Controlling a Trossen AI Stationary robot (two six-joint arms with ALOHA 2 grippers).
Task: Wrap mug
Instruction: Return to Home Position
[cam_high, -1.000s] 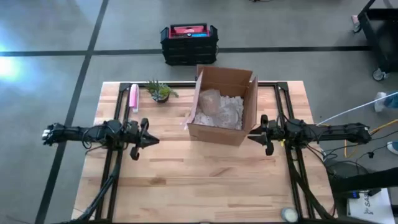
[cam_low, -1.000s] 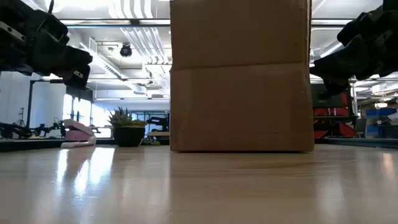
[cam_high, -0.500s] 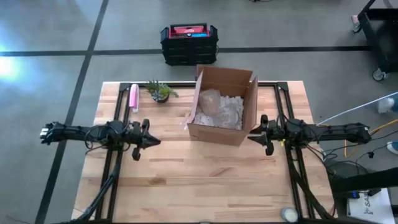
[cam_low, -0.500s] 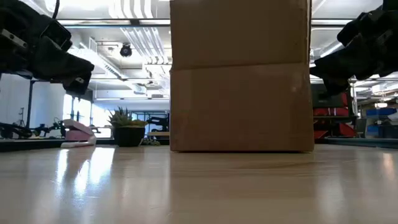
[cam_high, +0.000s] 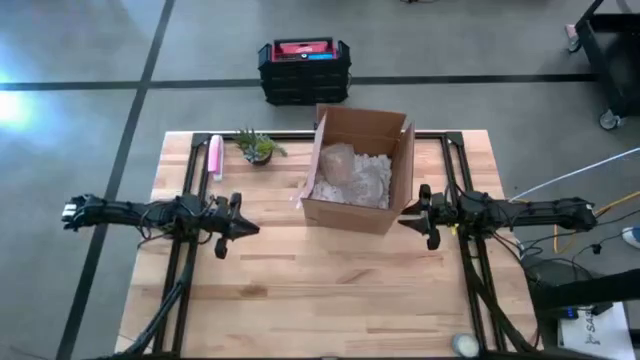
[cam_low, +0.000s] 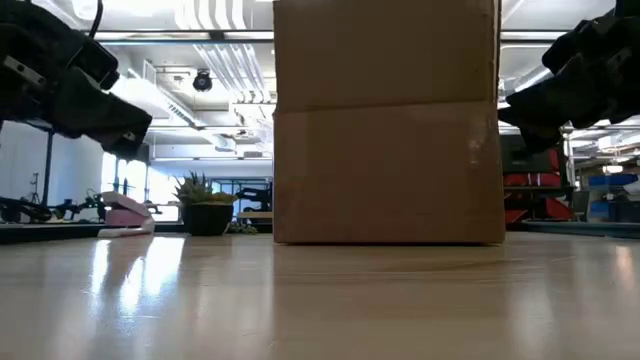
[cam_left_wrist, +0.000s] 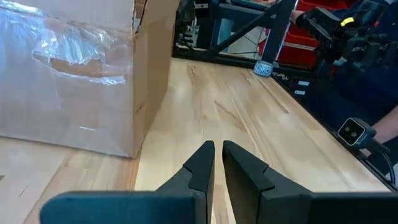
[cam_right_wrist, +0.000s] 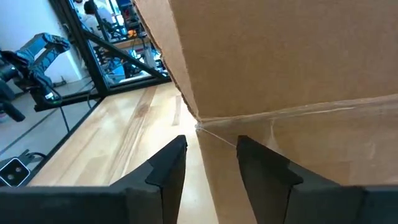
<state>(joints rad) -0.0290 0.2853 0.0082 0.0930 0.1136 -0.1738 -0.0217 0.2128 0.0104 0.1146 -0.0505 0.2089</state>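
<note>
Mug (cam_high: 338, 166): bundled in bubble wrap (cam_high: 350, 156), lying inside the cardboard box (cam_high: 356, 214) on white packing paper (cam_high: 374, 182); its colour does not show through the wrap
Box: upright on the desk (cam_high: 320, 290), top flaps open
Left claw (cam_high: 252, 228): well apart from the box on its left side, raised above the desk, tips aimed toward the box; fingers (cam_left_wrist: 202, 163) drawn almost together with only a thin slit between them, holding nothing
Right claw (cam_high: 404, 220): just beside the box's right near corner, tips aimed at the cardboard; fingers (cam_right_wrist: 169, 160) spread apart, nothing gripped
Plant (cam_high: 259, 147): small pot, near the box's far left corner
Pink object (cam_high: 215, 155): beyond the plant, farther from the box
</note>
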